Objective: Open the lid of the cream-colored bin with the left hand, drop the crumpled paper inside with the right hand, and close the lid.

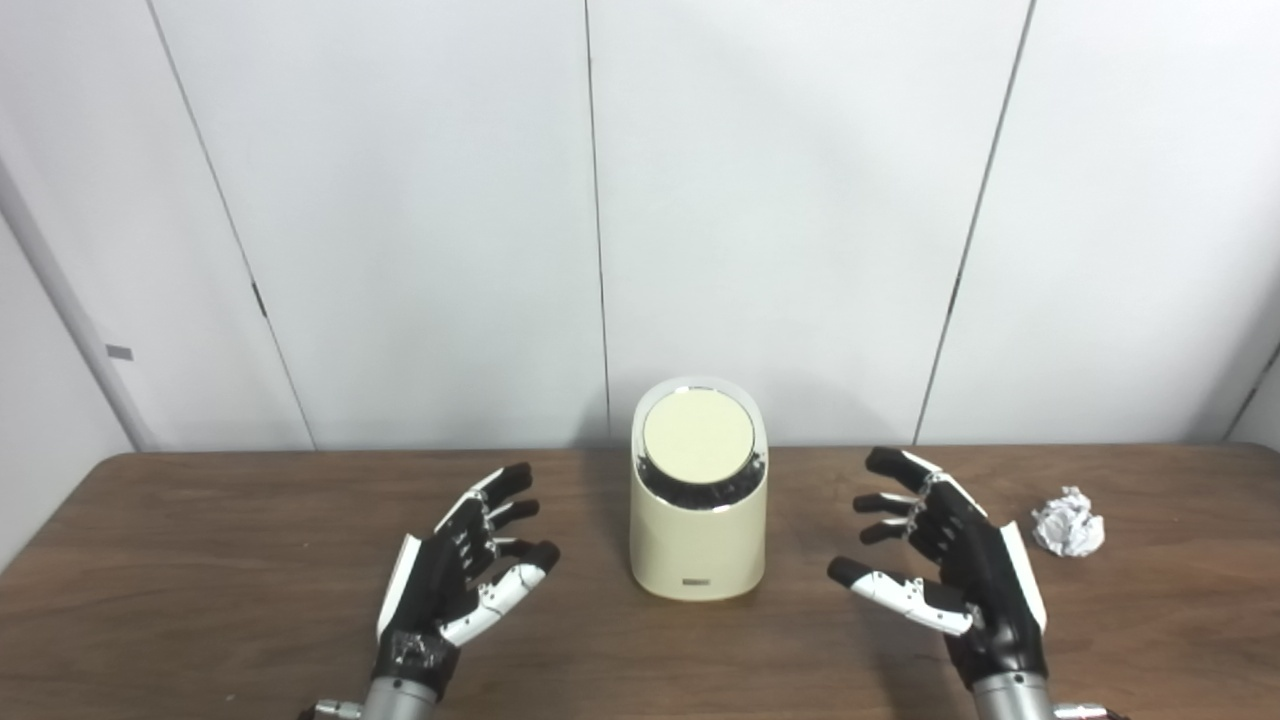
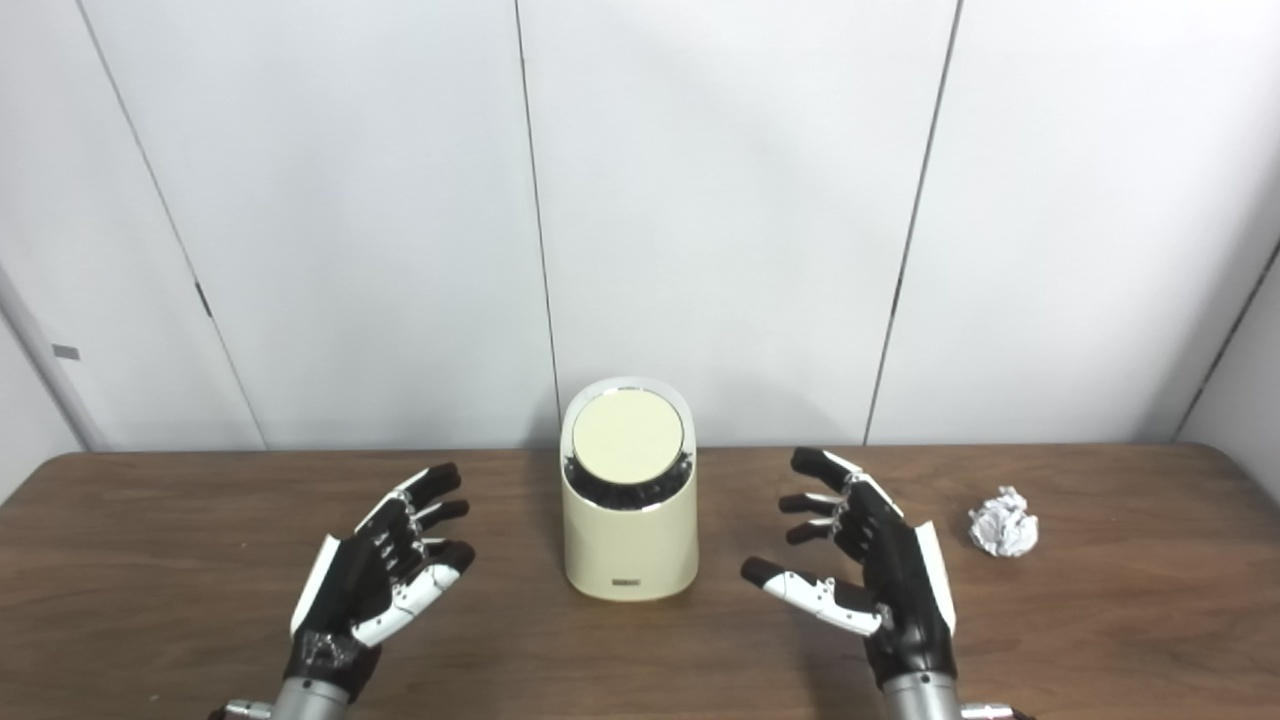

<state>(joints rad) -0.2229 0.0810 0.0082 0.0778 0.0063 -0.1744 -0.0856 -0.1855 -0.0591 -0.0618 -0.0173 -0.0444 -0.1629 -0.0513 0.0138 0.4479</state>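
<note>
**benchbot_fan:** White wall panels up top, brown wooden table (image 1: 200, 560) across the bottom half. The cream-colored bin (image 1: 698, 540) sits dead center of the frame with its round lid (image 1: 698, 437) down, tilted toward the camera. The crumpled paper (image 1: 1068, 522) is off at the right edge of the table, well apart from the bin. The left hand (image 1: 462, 560) is lower left, fingers spread, holding nothing. The right hand (image 1: 945, 555) is lower right, also spread and empty, between the bin and the paper.

**servo_sam:** So nothing started yet. My worry: that bin looks light and tall-ish. If the left hand pokes the lid from the side instead of pressing or lifting cleanly, I'd guess the whole bin slides or tips toward the wall.

**benchbot_fan:** Yeah, and the paper looks springy. A loose pinch could squirt it off the right side of the table.

**servo_sam:** Also, if the lid doesn't stay up, the drop bounces off it.
</note>
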